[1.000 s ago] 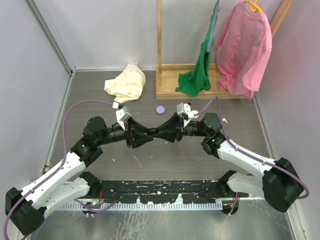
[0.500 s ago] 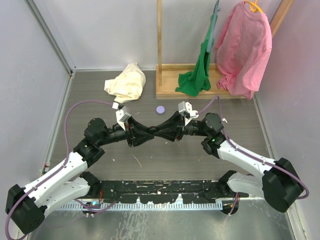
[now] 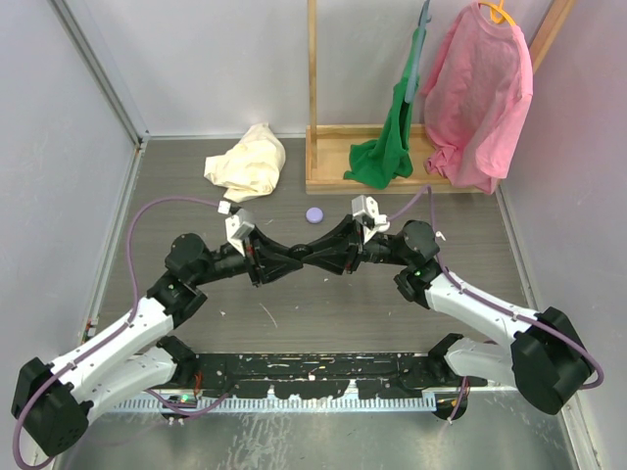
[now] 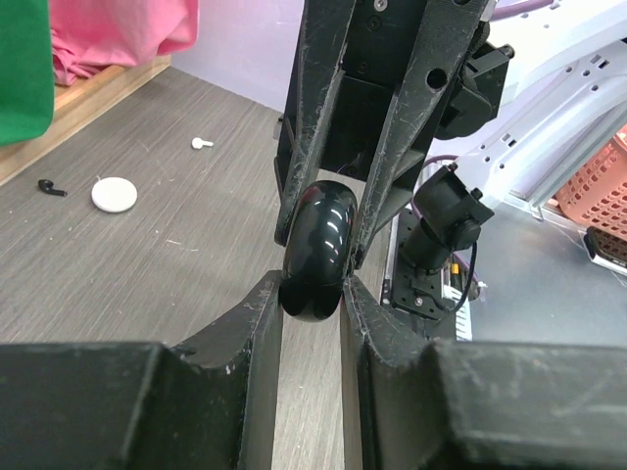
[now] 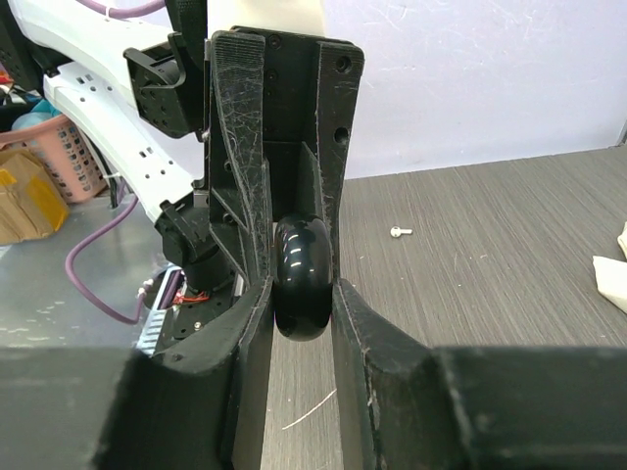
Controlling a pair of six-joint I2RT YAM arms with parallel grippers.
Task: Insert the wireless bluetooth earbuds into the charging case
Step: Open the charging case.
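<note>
A glossy black charging case (image 4: 316, 250) hangs above the table between the two grippers, which meet tip to tip at the middle of the top view. My right gripper (image 5: 301, 294) is shut on the case (image 5: 301, 277). My left gripper (image 4: 312, 291) comes from the opposite side, and its fingertips press on the case's near end. In the top view the case is hidden between the left gripper (image 3: 302, 258) and the right gripper (image 3: 318, 257). A white earbud (image 4: 202, 143) and a black earbud (image 4: 51, 187) lie on the table. A white earbud (image 5: 398, 232) also shows in the right wrist view.
A small pale round disc (image 3: 313, 214) lies just beyond the grippers. A cream cloth (image 3: 249, 162) is bunched at the back left. A wooden rack (image 3: 338, 178) with a green garment (image 3: 387, 147) and a pink shirt (image 3: 477, 93) stands at the back right.
The left gripper's jaws have closed in onto the case held by the right gripper. Both wrists have stayed almost where they were.
</note>
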